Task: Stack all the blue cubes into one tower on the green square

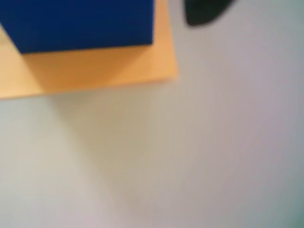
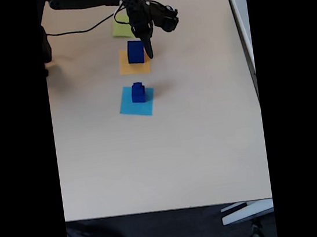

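Fixed view, left to right: black cable (image 2: 77,31) trailing across a pale table (image 2: 197,148) at upper left. Three paper squares in a column near the middle: green square (image 2: 120,29) farthest back, partly hidden by the arm; orange square (image 2: 134,65) next; blue square (image 2: 137,101) nearest. Large cube (image 2: 135,51) standing on the orange square. Small tower (image 2: 138,92) of two lesser cubes on the blue square, smaller one on top. Nothing blue seen on the green square. Just right of the large cube, black claw (image 2: 149,54) pointing down, tip close beside the cube's right face; open or closed, cannot tell, and contact with the cube unclear. No brand, label or writing legible anywhere.

Wrist view, blurred: large cube (image 1: 80,23) at upper left on the orange square (image 1: 95,71), soft shadow on the table (image 1: 213,152) below. Dark fingertip (image 1: 202,13) at the top edge, right of the cube and apart from it.
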You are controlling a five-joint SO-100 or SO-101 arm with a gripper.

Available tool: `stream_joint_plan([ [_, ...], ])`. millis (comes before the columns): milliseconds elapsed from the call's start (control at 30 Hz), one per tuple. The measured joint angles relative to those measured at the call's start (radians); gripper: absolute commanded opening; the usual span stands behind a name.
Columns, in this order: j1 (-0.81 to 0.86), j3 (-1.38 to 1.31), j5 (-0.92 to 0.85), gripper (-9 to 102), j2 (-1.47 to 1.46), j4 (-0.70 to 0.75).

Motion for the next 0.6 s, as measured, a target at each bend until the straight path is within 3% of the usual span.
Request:
stream_joint_plan([
  [600, -0.049, 0.02, 0.043, 46, -0.014, 0.046],
])
